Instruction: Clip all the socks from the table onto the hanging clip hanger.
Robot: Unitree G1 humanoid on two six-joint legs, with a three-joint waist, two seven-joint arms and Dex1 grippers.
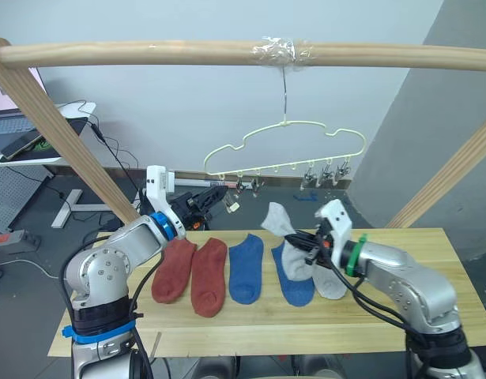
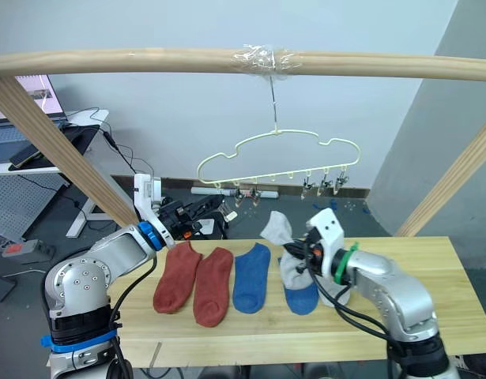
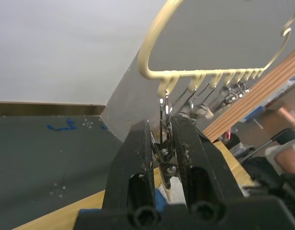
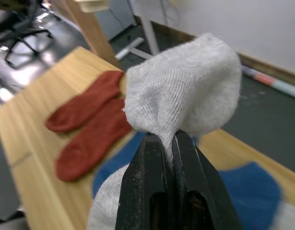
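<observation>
While hanging by its metal hook from the taped wooden pole (image 1: 227,54), the pale yellow-green clip hanger (image 1: 286,148) is carrying its row of small metal clips along the lower wire, above the far edge of the table (image 1: 432,260).

Left gripper (image 3: 165,158): reaching up at the left end of that row, both black fingers (image 3: 135,165) pressing narrowly on either side of one metal clip (image 3: 164,143), squeezing it between them; seen from the head, sitting just below the hanger's left end (image 1: 219,197).

Right gripper (image 4: 167,143): pinching a light grey sock (image 4: 185,96) tightly, fingers nearly together on a fold of fabric, the cuff end standing up above the fingertips and the rest drooping towards the tabletop (image 1: 286,237); hovering over the middle of the table, below the hanger and well apart from the clips.

Lying flat on the table, side by side from the robot's left: two rust-red socks (image 1: 173,270) (image 1: 209,275) touching each other, then a blue sock (image 1: 246,267), then a second blue sock (image 1: 296,286) partly under the lifted grey one, then another light grey sock (image 1: 331,283) just beside it, partly hidden by the right arm.
</observation>
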